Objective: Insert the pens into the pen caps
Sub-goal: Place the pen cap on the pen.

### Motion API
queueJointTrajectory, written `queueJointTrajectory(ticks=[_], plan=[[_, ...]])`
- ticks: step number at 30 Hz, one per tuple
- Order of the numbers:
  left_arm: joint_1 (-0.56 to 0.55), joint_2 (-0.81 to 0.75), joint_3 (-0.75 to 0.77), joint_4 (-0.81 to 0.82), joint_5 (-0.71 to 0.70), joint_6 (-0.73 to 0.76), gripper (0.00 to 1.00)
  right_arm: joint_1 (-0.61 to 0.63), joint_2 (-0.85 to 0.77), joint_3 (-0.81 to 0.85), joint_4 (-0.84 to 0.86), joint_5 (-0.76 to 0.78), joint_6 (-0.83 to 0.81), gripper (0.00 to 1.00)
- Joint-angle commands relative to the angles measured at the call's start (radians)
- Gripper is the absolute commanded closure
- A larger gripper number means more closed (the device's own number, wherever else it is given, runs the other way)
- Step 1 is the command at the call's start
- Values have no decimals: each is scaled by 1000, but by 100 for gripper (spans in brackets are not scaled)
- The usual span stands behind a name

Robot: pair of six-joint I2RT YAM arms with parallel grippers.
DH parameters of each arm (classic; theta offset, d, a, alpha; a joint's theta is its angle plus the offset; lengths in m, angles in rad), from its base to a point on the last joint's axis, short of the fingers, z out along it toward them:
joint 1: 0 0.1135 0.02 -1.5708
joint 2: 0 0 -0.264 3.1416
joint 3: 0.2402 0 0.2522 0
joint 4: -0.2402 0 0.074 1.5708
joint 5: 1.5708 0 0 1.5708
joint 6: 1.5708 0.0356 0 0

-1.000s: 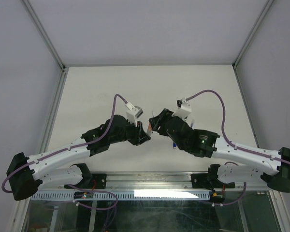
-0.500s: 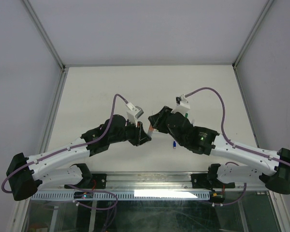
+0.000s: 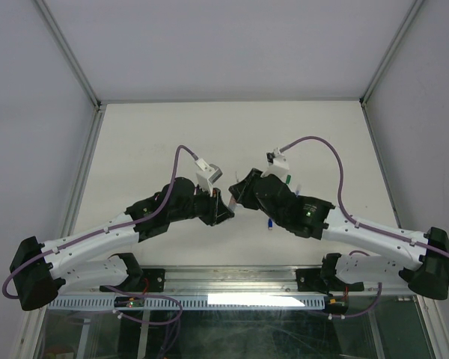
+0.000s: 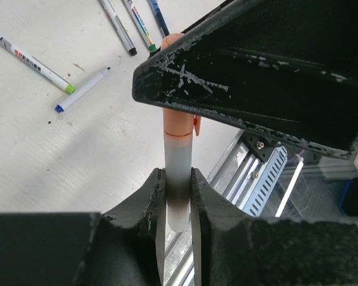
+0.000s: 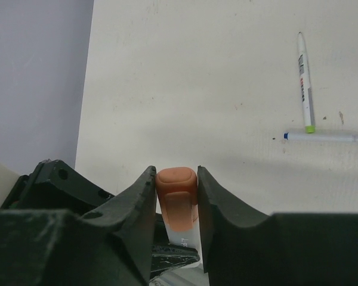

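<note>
White surface (image 3: 172, 134) lies beneath both arms. Above it, the left gripper (image 4: 176, 179) has its jaws clamped on a white pen (image 4: 178, 158), and the right gripper (image 5: 175, 173) jaws pinch the orange cap (image 5: 178, 208). The cap looks almost seated on this pen, while loose pens (image 4: 83, 89) lying on the surface likely await capping.

Left gripper (image 4: 176, 179) and right gripper (image 5: 176, 179) faced each other tip to tip above the middle of the table (image 3: 135, 134), the left one on the left. One pen (image 4: 179, 155) ran between them, its bare end clamped in the left gripper's fingers. The cap (image 5: 178, 202) on its other end sat between the right gripper's fingers. Loose pens (image 4: 33, 59) lay flat on the table beside the right arm (image 3: 359, 228).
</note>
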Motion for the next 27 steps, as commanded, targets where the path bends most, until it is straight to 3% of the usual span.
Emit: queueJointTrajectory(ticks=[1,5,14,20,27], plan=[[3,-8,49,58,-12,22,100,-5,-5,-6,41,-16,8,74],[4,-17,84,36,-63,26,100,-5,-1,-20,27,-11,-1,100],[4,-40,212,10,-129,78,100,20,71,-45,56,-143,0,100],[4,-39,358,-35,-172,153,100,167,136,-122,83,-132,118,100],[5,-30,415,-31,-174,181,100,312,180,-191,155,-122,257,100]])
